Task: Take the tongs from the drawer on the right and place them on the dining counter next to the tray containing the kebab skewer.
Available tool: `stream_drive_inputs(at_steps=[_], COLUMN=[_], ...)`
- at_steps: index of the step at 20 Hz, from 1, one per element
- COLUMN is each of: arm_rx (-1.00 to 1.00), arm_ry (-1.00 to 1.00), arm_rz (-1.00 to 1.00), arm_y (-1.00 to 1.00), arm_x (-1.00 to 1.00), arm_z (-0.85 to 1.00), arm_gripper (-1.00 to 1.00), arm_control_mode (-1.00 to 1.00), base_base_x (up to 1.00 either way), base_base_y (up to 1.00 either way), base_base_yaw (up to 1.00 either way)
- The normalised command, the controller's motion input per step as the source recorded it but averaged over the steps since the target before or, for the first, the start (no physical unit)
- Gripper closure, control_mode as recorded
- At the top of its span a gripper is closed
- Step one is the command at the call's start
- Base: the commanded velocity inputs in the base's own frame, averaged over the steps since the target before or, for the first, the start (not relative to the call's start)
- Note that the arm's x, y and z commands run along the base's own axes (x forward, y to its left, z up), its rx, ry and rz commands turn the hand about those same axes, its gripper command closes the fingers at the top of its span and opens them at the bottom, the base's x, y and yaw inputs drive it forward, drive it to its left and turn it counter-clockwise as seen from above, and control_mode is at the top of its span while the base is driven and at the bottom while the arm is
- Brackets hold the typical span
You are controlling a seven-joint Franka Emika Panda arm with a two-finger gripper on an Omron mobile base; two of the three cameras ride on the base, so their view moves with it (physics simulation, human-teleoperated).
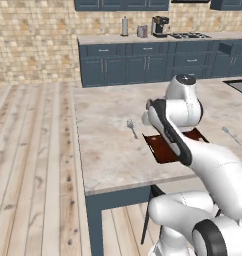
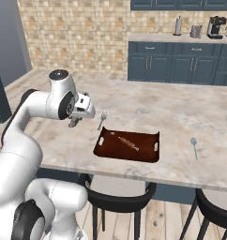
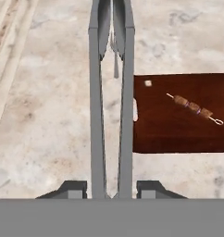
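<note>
So the gripper [image 3: 111, 190] has its two dark fingertips [image 3: 74, 187] pinching the tongs [image 3: 111, 92] near their joined end, and the two grey arms stick straight out away from the hand, running up the hand view with a narrow gap between them. They're held above the dining counter [image 1: 108, 150], not resting on it as far as the pictures tell. In the right base view the gripper [image 2: 75, 121] hangs off the arm's wrist above the counter's near-left part, pointing down at the stone.

Just beside the tongs, on their right in the hand view, sits the tray [image 3: 178, 134], dark reddish-brown with a slot handle on its short side. The kebab skewer [image 3: 193, 107] lies diagonally inside it, and a small pale cube [image 3: 148, 83] sits near the tray's corner.

Seen through the gap between the tongs' arms, a fork [image 2: 102, 118] lies on the stone, near the tray's far-left corner. A spoon [image 2: 194, 146] lies on the other side of the tray, well apart from it.

Far back there's a navy cabinet run [image 1: 143, 62] with a coffee machine [image 1: 160, 26] on top.
</note>
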Motion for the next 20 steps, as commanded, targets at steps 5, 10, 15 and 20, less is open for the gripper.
stream_drive_inputs(at_steps=[5,10,15,20], arm_rx=[-0.02,0.00,0.00,-0.02], arm_ry=[0.14,0.13,0.03,-0.05], arm_rz=[-0.01,0.00,0.00,0.00], arm_y=[0.06,0.01,0.00,0.01], arm_x=[0.48,0.26,0.15,0.07], arm_z=[-0.34,-0.42,-0.62,-0.64], arm_gripper=[1.00,1.00,1.00,1.00], arm_control_mode=[-1.00,-1.00,-1.00,-1.00], base_base_x=[0.00,0.00,0.00,0.00], base_base_y=[0.00,0.00,0.00,0.00], base_base_yaw=[0.00,0.00,0.00,0.00])
